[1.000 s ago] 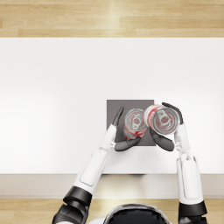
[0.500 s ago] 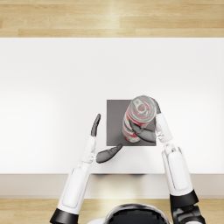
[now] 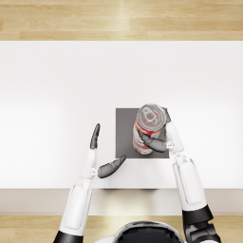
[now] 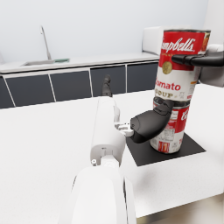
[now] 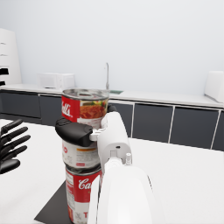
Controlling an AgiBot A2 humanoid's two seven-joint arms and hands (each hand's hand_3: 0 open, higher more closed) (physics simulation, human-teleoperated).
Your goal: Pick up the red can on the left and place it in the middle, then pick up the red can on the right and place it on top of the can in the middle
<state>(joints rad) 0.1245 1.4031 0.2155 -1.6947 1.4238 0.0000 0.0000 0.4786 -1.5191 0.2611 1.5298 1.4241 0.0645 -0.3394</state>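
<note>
Right hand [image 3: 159, 141] has its fingers wrapped around the top can [image 3: 152, 117], which sits stacked on the bottom can [image 4: 171, 131] on the dark mat [image 3: 125, 133] mid-table. Left hand [image 3: 102, 159] is off to the side, fingers spread, holding nothing.

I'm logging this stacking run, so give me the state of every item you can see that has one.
Top red can: upright, stacked on the lower can, held by the right hand.
Bottom red can: upright on the dark mat.
Left hand: open, holding nothing, beside the mat.
</note>
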